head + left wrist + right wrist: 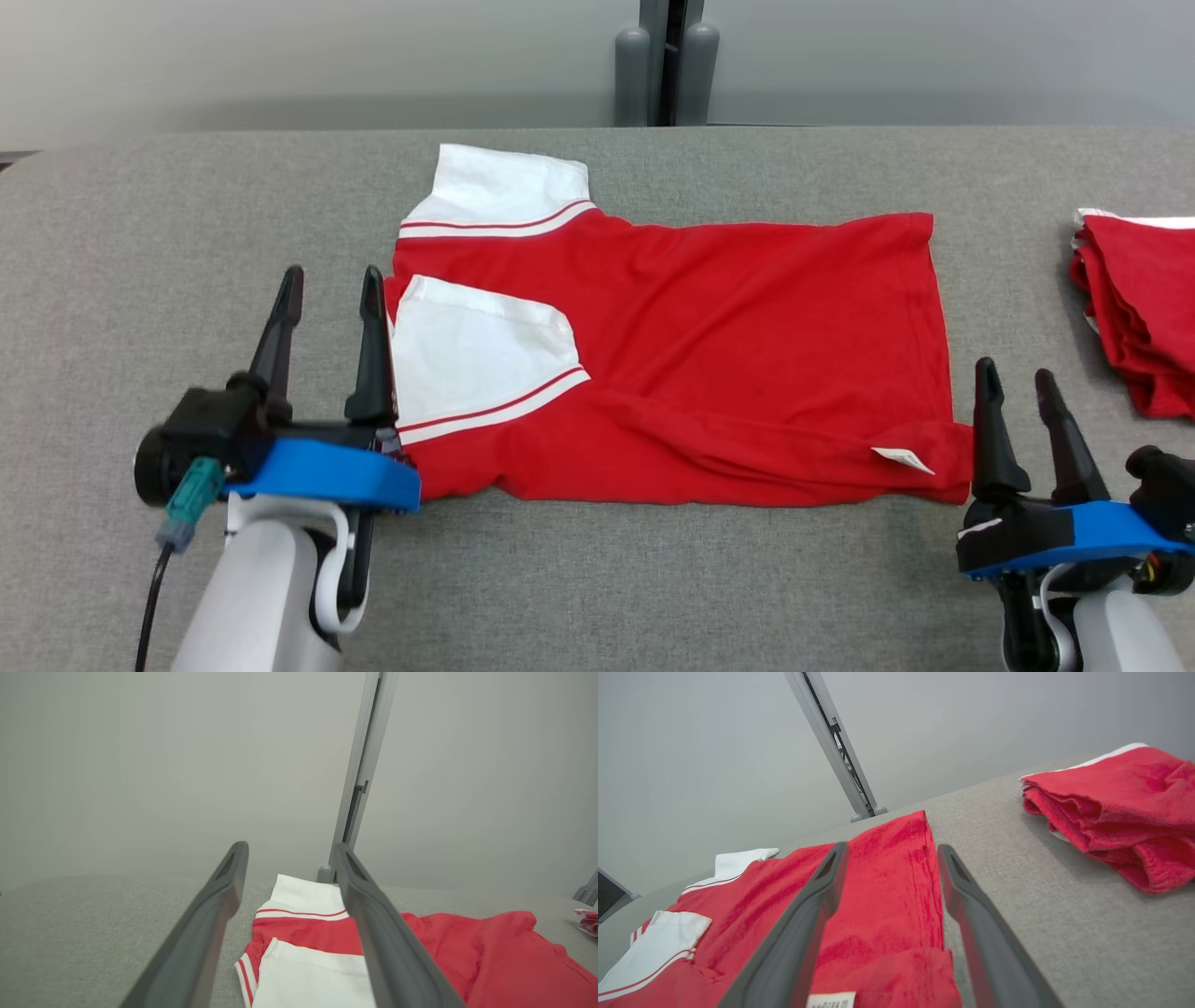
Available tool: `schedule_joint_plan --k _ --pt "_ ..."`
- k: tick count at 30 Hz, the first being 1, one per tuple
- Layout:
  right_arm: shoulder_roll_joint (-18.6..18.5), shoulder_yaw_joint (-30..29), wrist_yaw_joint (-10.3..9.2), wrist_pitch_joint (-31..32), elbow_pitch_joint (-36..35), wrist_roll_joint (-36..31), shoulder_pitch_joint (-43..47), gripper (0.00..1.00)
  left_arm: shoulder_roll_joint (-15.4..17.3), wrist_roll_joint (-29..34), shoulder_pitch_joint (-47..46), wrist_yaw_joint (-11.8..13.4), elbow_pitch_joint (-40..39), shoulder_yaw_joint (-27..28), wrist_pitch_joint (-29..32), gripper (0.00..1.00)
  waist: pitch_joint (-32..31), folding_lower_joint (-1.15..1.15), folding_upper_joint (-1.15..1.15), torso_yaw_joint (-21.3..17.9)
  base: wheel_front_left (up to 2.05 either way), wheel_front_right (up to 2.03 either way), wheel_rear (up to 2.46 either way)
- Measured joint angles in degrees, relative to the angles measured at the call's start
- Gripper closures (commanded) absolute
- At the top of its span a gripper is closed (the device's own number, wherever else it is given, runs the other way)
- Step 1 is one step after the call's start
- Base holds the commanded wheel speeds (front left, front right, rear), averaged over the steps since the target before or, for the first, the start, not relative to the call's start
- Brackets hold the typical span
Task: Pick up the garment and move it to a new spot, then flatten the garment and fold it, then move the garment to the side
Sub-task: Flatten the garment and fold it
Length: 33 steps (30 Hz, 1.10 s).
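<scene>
The red shirt (709,345) with white striped sleeves lies folded on the middle of the tabletop (140,233), its long axis left to right, sleeves left, hem right. The fingers of the left gripper (332,275) and the right gripper (1015,371) are released, one gripper beside each end.

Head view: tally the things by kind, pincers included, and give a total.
shirt: 1
red pile, folded: 1
pincers: 2, left pincer and right pincer, both open
Total: 4
</scene>
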Motion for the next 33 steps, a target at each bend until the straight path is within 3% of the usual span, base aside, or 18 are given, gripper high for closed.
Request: schedule_joint_plan --k 9,24,25,26,29,30,33 --pt "0.00 -2.31 0.00 2.40 -3.99 -5.20 4.26 0.00 -0.76 -1.00 9.63 -1.40 2.11 2.43 0.07 0.00 -2.10 0.00 0.00 0.45 0.00 0.00 0.00" --pt "0.01 -3.24 0.00 6.57 -5.86 -6.81 8.22 0.00 -3.21 -12.57 14.39 -0.24 5.55 4.02 14.77 0.00 -0.98 0.00 0.00 -0.45 0.00 0.00 0.00" --pt "0.01 -3.22 0.00 6.76 -5.59 -6.79 8.22 0.00 -3.34 -13.11 14.35 -0.22 5.65 4.12 15.32 0.19 -0.79 -0.01 0.00 -0.59 0.00 0.00 0.00" --pt "0.01 -3.19 0.00 7.09 -5.35 -6.79 8.22 0.00 -3.43 -13.69 14.29 -0.22 5.64 4.25 15.51 0.51 -0.60 -0.01 0.00 -0.72 0.00 0.00 0.00" --pt "0.01 -3.20 0.00 8.02 -3.91 -6.80 8.26 0.00 -3.55 -15.16 13.76 -0.54 5.67 4.54 16.01 0.89 -0.15 -0.01 0.00 -0.94 0.00 0.00 0.00" --pt "0.00 -3.11 0.00 8.49 -3.42 -6.94 8.28 0.00 -3.61 -15.22 13.58 -0.56 5.73 4.54 16.00 1.00 0.01 -0.01 0.00 -0.97 0.00 0.00 0.00" --pt "0.01 -2.46 0.00 9.56 -2.38 -7.59 8.34 0.00 -3.70 -15.47 13.16 -0.71 6.08 4.50 15.84 1.00 0.43 -0.01 0.00 -0.93 0.00 0.00 0.00"
